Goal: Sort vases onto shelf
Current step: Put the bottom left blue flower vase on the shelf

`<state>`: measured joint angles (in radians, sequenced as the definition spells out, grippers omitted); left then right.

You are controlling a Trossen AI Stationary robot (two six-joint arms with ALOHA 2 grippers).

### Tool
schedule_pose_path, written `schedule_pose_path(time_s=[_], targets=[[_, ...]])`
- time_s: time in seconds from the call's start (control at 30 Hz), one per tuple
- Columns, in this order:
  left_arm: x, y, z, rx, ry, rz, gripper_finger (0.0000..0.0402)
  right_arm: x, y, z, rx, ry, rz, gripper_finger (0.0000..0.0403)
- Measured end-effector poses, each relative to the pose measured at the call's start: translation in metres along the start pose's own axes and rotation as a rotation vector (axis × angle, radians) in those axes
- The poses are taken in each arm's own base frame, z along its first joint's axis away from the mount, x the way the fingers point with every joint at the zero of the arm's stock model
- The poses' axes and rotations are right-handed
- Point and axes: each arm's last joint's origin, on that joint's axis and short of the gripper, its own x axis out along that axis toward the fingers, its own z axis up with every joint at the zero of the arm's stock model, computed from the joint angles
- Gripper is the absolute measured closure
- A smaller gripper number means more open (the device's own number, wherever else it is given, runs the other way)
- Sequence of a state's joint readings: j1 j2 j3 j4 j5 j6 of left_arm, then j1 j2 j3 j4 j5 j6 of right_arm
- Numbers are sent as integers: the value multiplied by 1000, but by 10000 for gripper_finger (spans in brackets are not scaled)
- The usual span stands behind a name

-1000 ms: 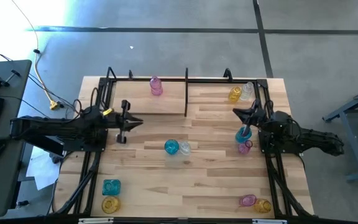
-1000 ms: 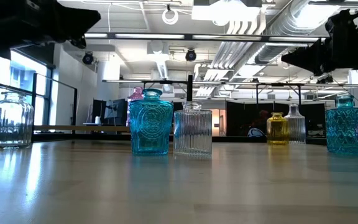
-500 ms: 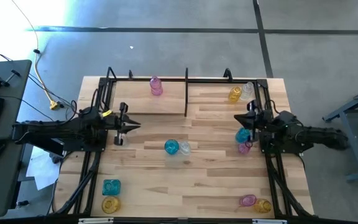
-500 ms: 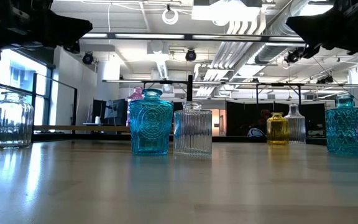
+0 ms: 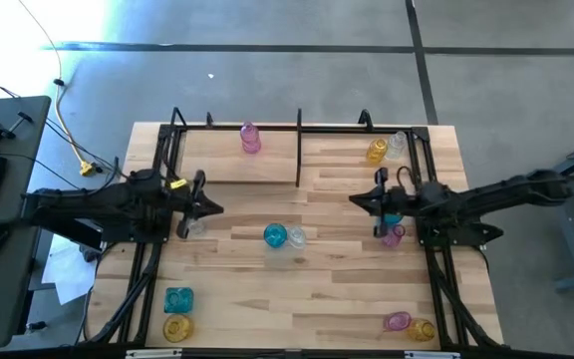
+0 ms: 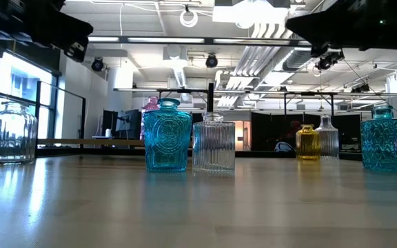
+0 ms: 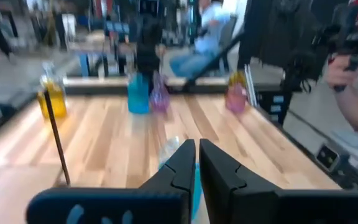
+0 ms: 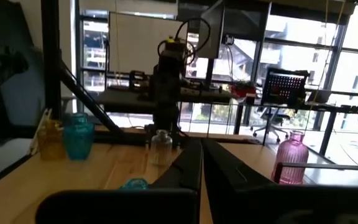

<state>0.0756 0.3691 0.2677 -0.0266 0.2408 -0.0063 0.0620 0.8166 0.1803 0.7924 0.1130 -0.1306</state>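
The shelf [image 5: 299,128], a black rod frame with an upright divider, stands along the table's far edge. A pink vase [image 5: 250,138] stands left of the divider; a yellow vase [image 5: 376,152] and a clear one [image 5: 398,144] stand right of it. A teal vase [image 5: 275,235] and a clear vase [image 5: 295,237] stand mid-table. My left gripper [image 5: 217,209] [image 7: 197,152] is shut and empty, level, beside a clear vase [image 5: 194,228]. My right gripper [image 5: 355,202] [image 8: 201,152] is shut and empty, its arm above a teal vase [image 5: 391,217] and a pink vase [image 5: 395,236].
More vases stand at the near corners: teal [image 5: 178,298] and yellow [image 5: 176,327] on the left, pink [image 5: 398,321] and yellow [image 5: 423,330] on the right. Bare planks lie between them. A person's hand [image 7: 344,68] shows beyond the table's near edge.
My right gripper has risen a little over the teal and pink vases, staying about level, and has reached toward the table's middle. Both vases stay where they stood. My left gripper has turned and dipped slightly, staying near the clear vase.
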Motion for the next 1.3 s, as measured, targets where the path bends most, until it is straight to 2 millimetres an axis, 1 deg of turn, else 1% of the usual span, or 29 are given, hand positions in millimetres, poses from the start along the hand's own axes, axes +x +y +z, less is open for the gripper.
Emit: schedule_pose_path(time_s=[0.1, 0.27, 0.47, 0.67, 0.77, 0.87, 1.1, 1.3], targets=[[1, -6, 7, -1, 56, 9, 400, 13, 2, -1, -5, 40, 9, 403], [0, -16, 8, -35, 190, 46, 401, 36, 5, -2, -2, 95, 24, 403], [3, -33, 23, -159, 350, -21, 401, 54, 7, -6, -24, 145, 32, 403], [13, -57, 36, -162, 603, -53, 401, 56, 9, -15, -49, 208, 43, 403], [19, -72, 39, -173, 747, -57, 401, 56, 9, -15, -48, 210, 43, 403], [26, -88, 44, -221, 847, -46, 393, 56, 9, -15, -49, 209, 43, 403], [32, -124, 53, -285, 1073, 6, 338, 56, 9, -15, -37, 213, 42, 403], [31, -153, 55, -329, 1151, 19, 291, 56, 9, -16, -29, 222, 43, 403]])
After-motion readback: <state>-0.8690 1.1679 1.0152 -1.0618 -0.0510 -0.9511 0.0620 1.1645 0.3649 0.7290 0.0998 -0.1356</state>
